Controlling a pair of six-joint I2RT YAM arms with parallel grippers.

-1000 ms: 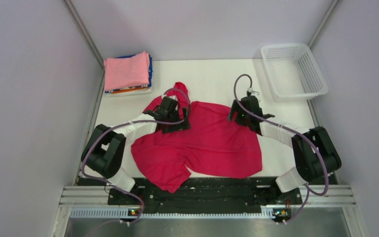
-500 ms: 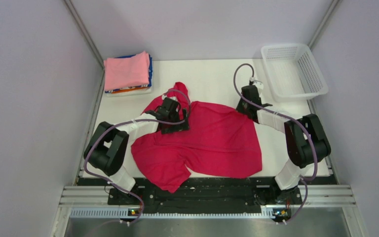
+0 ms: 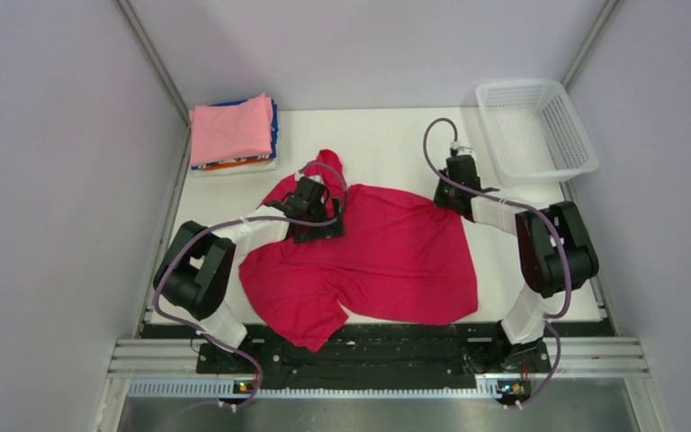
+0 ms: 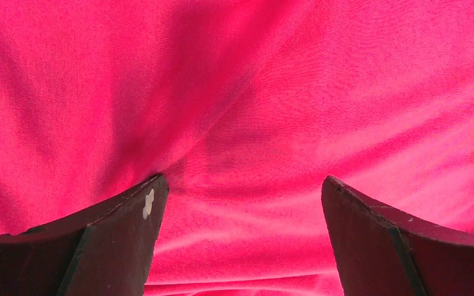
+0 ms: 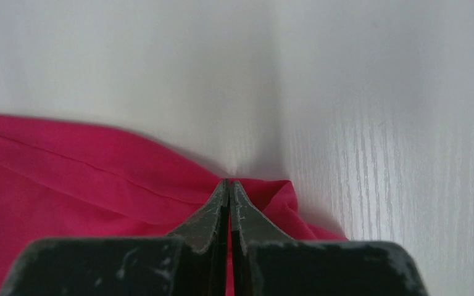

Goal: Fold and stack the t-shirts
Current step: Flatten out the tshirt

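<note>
Red shirt lies spread and rumpled, not folded, in the middle of table, with its near part over the black base rail. Left gripper: jaws spread wide, tips down on cloth at the shirt's far-left part. Right gripper: jaws pressed together, pinching the shirt's far-right edge, cloth bunched at the tips. Stack of folded shirts, pink on top, sits far-left. Basket sits far-right.

The spread t-shirt is plain crimson throughout. Far left, the top folded shirt is light pink; blue, orange and white edges show beneath it. The mesh basket and desk are white. The left claw and right claw are black.
</note>
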